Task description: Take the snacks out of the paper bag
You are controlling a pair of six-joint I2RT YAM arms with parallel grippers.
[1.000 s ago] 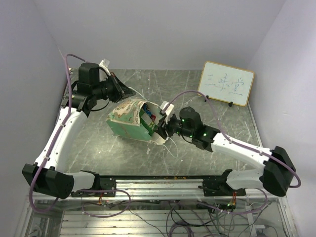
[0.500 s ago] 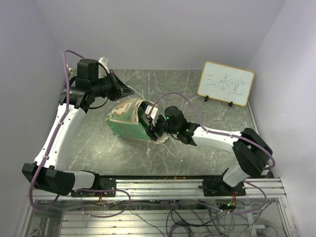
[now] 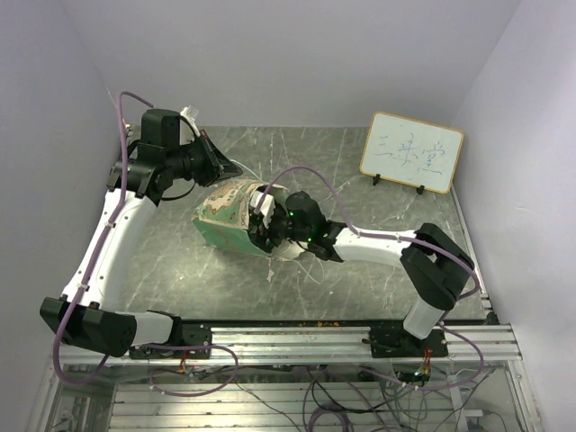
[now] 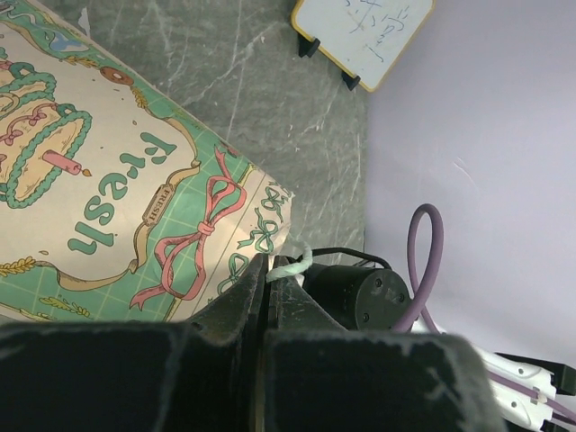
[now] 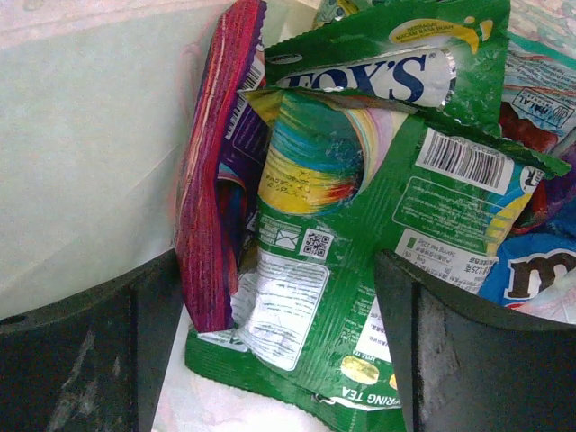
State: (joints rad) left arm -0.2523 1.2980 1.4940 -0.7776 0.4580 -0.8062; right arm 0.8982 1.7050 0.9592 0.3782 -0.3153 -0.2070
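Note:
The mint-green paper bag point(image 3: 223, 216) lies on its side on the marble table, its mouth facing right. My left gripper point(image 3: 219, 163) hovers above the bag's far side, shut on the thin string handle point(image 4: 293, 266) over the bag's printed side point(image 4: 108, 180). My right gripper point(image 3: 262, 222) is inside the bag's mouth, open, with its fingers either side of the snacks. Between them lies a green packet point(image 5: 342, 252) with a red-purple packet point(image 5: 211, 207) on edge to its left. Behind are a green Fox's packet point(image 5: 387, 63) and a blue packet point(image 5: 531, 270).
A yellow framed whiteboard point(image 3: 412, 151) stands on small feet at the back right of the table. Grey walls close in on the left, back and right. A purple cable point(image 3: 306, 175) loops over the right arm near the bag.
My right arm has reached left, deeper into the bag's mouth, and its jaws have widened. The left gripper has kept its hold on the handle with little movement.

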